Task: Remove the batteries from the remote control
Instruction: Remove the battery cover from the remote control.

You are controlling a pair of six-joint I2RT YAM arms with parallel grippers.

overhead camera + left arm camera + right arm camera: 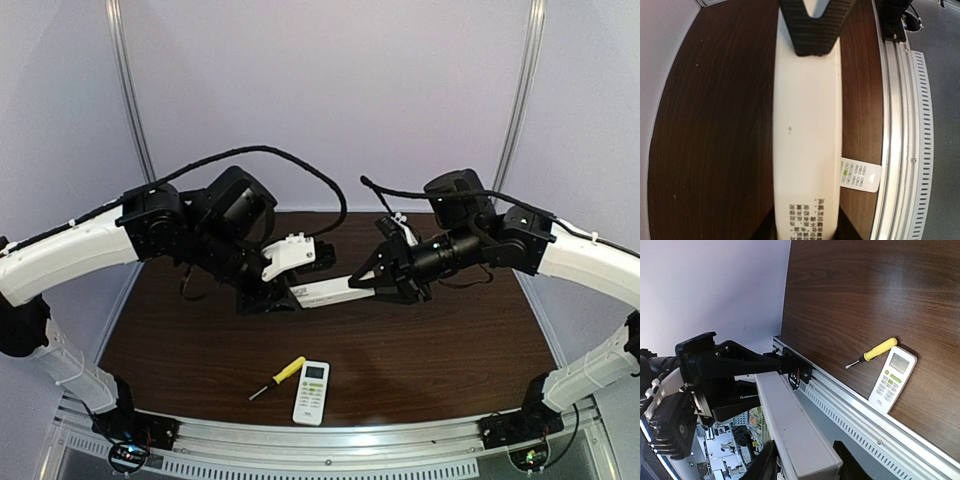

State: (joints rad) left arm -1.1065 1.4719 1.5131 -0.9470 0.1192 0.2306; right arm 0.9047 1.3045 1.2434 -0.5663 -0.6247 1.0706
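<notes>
A long white remote control (pixel 335 290) is held in the air over the table, between both grippers. My left gripper (pixel 272 296) is shut on its left end and my right gripper (pixel 395 285) on its right end. In the left wrist view the remote's plain back (pixel 807 125), with printed text, runs up from my left gripper (pixel 806 227) to the right gripper's black fingers (pixel 815 30). In the right wrist view the remote (pixel 790 425) runs from my right gripper (pixel 805 465) to the left gripper (pixel 715 365). No batteries show in any view.
A smaller white remote with buttons (pixel 311 392) lies on the brown table (pixel 450 340) near the front edge, also in the wrist views (pixel 860 175) (pixel 892 379). A yellow-handled screwdriver (pixel 278 377) (pixel 872 353) lies just left of it. A metal rail (pixel 330 440) borders the front.
</notes>
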